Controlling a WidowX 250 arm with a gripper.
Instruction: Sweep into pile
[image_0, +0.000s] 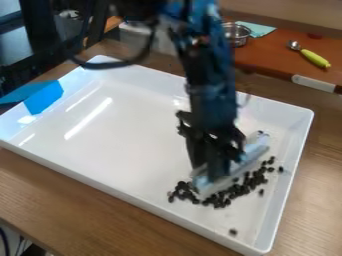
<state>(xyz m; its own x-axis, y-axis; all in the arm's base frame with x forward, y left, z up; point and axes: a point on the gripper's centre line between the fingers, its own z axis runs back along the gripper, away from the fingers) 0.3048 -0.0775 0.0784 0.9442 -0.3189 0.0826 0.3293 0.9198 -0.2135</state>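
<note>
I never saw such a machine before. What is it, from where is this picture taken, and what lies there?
The blue and black machine coming in from the top is a robot arm. Its gripper hangs low over a white tray on a wooden table. The picture comes from a fixed camera looking down at a slant.

In the tray are many small dark pieces, mostly in a long band at the right end; one lies apart near the front corner. A pale, long tool is at the gripper's lower end, seemingly held for sweeping the pieces together.

Behind are a metal bowl and a spoon with a yellow-green handle.
</note>
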